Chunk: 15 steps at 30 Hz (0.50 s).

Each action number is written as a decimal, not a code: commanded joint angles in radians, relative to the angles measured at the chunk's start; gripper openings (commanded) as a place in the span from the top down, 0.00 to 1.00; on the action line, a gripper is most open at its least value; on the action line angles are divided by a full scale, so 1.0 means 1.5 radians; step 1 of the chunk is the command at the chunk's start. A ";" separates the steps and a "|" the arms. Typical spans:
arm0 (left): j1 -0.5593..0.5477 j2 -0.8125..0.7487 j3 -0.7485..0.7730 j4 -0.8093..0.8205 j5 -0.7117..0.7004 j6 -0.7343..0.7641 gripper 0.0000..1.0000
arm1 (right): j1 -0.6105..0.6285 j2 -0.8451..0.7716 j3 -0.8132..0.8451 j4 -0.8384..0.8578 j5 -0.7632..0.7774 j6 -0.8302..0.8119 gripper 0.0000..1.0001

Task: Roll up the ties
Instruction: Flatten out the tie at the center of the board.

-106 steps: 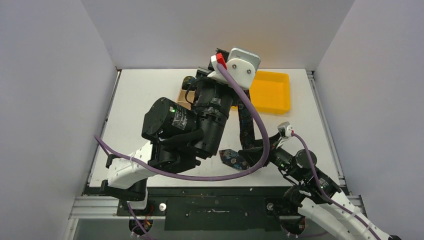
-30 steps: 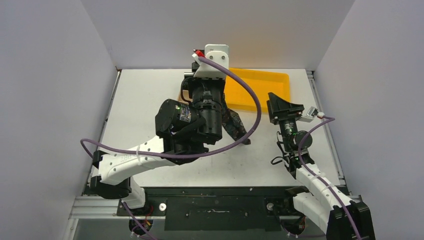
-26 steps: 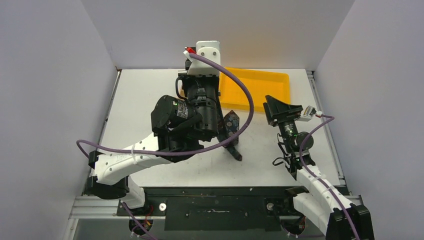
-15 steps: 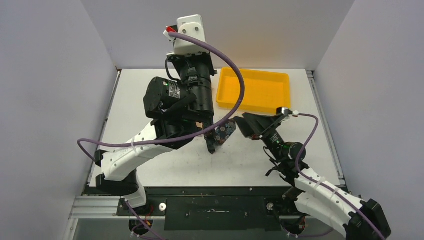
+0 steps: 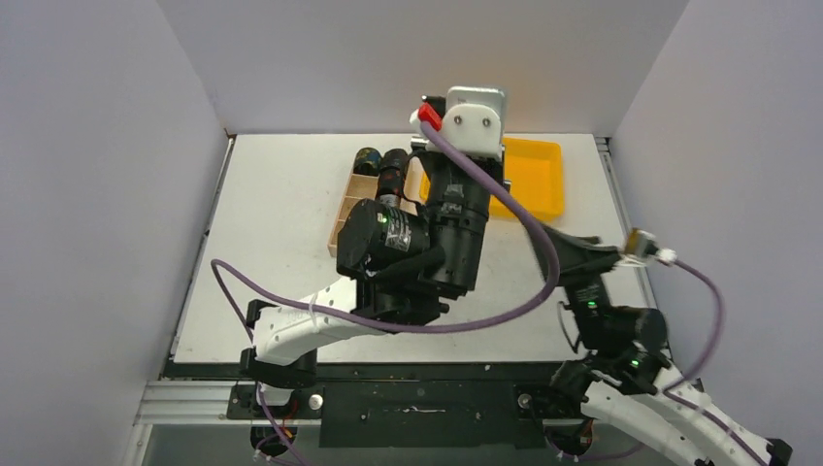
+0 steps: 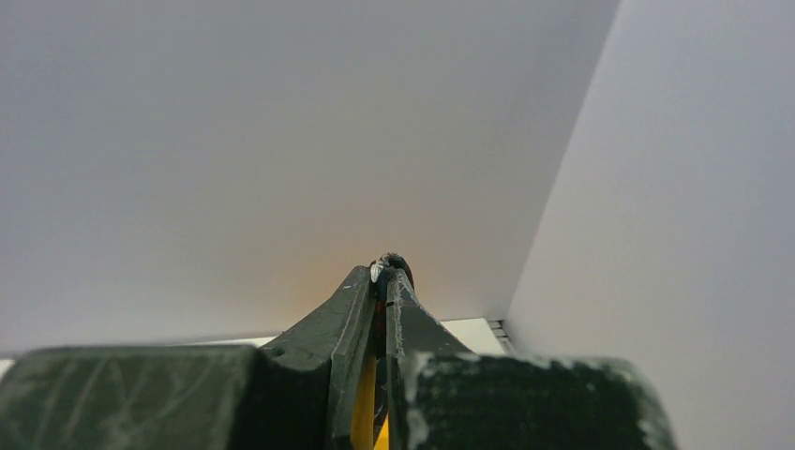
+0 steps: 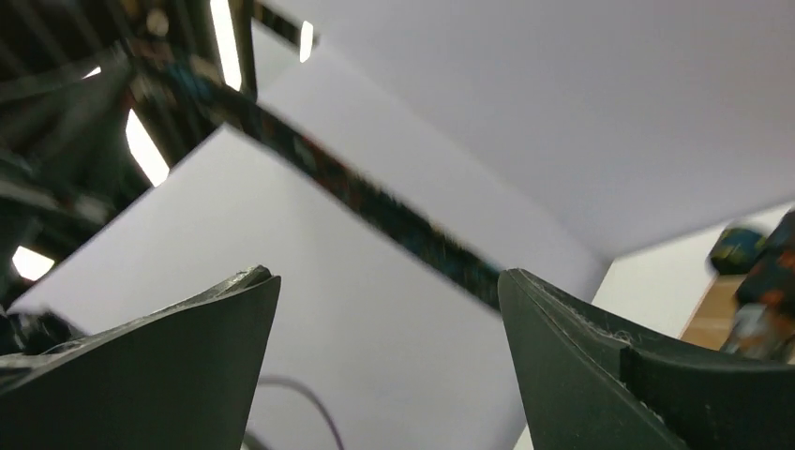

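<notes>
Tie (image 6: 393, 263) pinched between left jaws, right jaws spread wide apart

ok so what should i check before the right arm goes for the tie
1. Left hand shut on the tie: ok, dark fabric pinched at its tips.
2. Right hand open and holding nothing: ok.
3. Tie within the right wrist view: ok, but blurred.
4. Where the tie's lower end is: cannot tell, the left arm hides it from above.
5. Rolled ties at the wooden box, away from both hands: ok.
</notes>
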<state>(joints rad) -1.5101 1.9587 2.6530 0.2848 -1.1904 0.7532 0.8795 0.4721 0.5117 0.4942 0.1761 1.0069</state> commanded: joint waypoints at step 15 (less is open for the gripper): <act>-0.186 -0.069 -0.007 -0.030 0.191 -0.149 1.00 | 0.298 -0.210 0.278 -0.459 0.761 -0.371 0.10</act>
<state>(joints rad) -1.8130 1.9648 2.6858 0.1940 -0.8581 0.4904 1.1759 0.2581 0.9726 -0.1535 1.1027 0.5182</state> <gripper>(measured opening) 0.033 0.898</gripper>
